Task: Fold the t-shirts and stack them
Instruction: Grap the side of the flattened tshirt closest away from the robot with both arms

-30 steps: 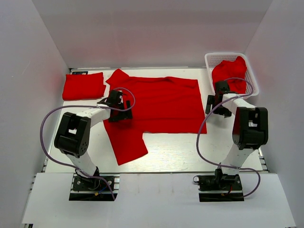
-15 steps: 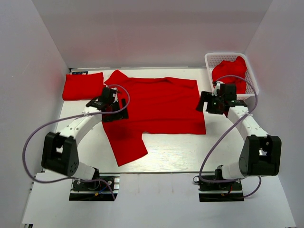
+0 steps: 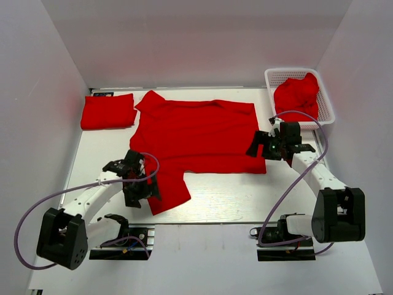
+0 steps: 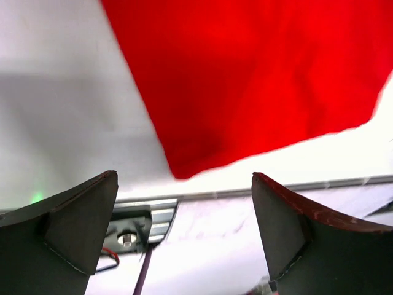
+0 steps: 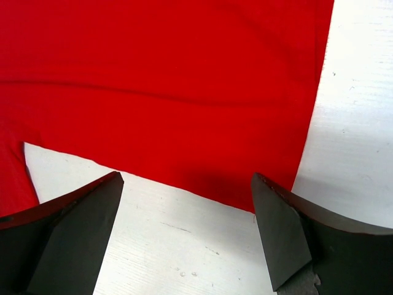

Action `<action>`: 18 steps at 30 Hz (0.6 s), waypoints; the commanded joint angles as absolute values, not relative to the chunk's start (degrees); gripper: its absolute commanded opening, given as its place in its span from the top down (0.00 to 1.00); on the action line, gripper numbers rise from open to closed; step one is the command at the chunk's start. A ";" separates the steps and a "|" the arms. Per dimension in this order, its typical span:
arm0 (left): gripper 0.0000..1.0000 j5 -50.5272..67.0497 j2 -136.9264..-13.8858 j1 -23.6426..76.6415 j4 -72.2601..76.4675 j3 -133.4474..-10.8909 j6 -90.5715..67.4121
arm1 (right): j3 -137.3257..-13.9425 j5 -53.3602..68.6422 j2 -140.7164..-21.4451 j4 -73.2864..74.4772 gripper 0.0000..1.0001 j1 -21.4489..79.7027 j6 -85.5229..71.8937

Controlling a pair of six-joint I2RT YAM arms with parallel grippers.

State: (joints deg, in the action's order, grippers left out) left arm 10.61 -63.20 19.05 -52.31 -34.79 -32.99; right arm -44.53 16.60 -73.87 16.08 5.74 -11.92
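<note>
A red t-shirt [image 3: 196,132] lies spread flat on the white table, one sleeve [image 3: 167,190] reaching toward the front. A folded red shirt [image 3: 108,111] lies at the back left. More red shirts [image 3: 297,93] are bunched in the basket. My left gripper [image 3: 136,192] is open over the front sleeve's left edge; the left wrist view shows the sleeve's tip [image 4: 245,80] ahead of the open jaws. My right gripper [image 3: 263,147] is open above the shirt's front right corner [image 5: 270,172], with nothing between the fingers.
A white mesh basket [image 3: 325,101] stands at the back right. The table's front edge and metal rail [image 4: 147,215] lie just beyond the left gripper. White walls close in the back and both sides.
My left gripper moved from the shirt's left side forward to the front sleeve. My right gripper moved from beside the basket to the shirt's front right corner. The shirts did not move.
</note>
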 commanded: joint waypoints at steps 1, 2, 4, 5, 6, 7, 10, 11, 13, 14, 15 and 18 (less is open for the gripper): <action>0.00 13.36 -60.91 19.95 -54.49 -33.32 -35.51 | -43.25 16.26 -72.77 12.75 0.10 5.80 -12.92; 0.00 13.27 -60.91 20.56 -53.88 -32.79 -36.38 | -43.16 16.09 -72.77 12.66 0.10 5.80 -12.92; 0.00 14.15 -62.92 21.79 -52.21 -31.65 -36.39 | -43.07 16.08 -73.21 12.22 0.10 5.71 -13.10; 0.00 14.15 -63.54 21.80 -51.69 -31.64 -36.91 | -43.15 16.00 -73.47 12.22 0.10 5.63 -13.27; 0.00 14.15 -64.15 22.67 -51.68 -31.64 -37.52 | -43.24 16.08 -73.56 12.30 0.10 5.71 -13.10; 0.00 13.19 -64.16 23.72 -51.68 -31.64 -37.53 | -43.33 16.08 -73.65 12.13 0.10 5.80 -13.27; 0.00 10.99 -64.78 25.74 -50.98 -31.64 -39.98 | -43.15 13.98 -73.74 11.60 0.10 5.71 -13.27; 0.00 10.12 -65.47 26.27 -50.45 -31.64 -39.99 | -43.07 12.32 -73.91 11.69 0.10 5.63 -13.62; 0.00 8.71 -67.05 28.20 -49.14 -31.64 -41.30 | -42.89 11.87 -73.92 11.86 0.10 5.63 -13.62; 0.00 7.22 -67.67 28.82 -48.35 -32.34 -41.31 | -42.72 11.00 -74.09 11.69 0.10 5.54 -13.71; 0.00 6.34 -68.28 29.44 -48.34 -32.34 -42.18 | -42.54 10.73 -74.00 11.78 0.10 5.54 -13.80; 0.05 3.17 -71.71 31.81 -46.94 -33.49 -42.98 | -42.63 9.41 -74.00 11.43 0.10 5.54 -14.24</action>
State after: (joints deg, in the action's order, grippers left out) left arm 7.88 -69.95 30.04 -50.43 -32.38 -41.04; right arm -43.24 11.86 -73.65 13.41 5.69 -13.41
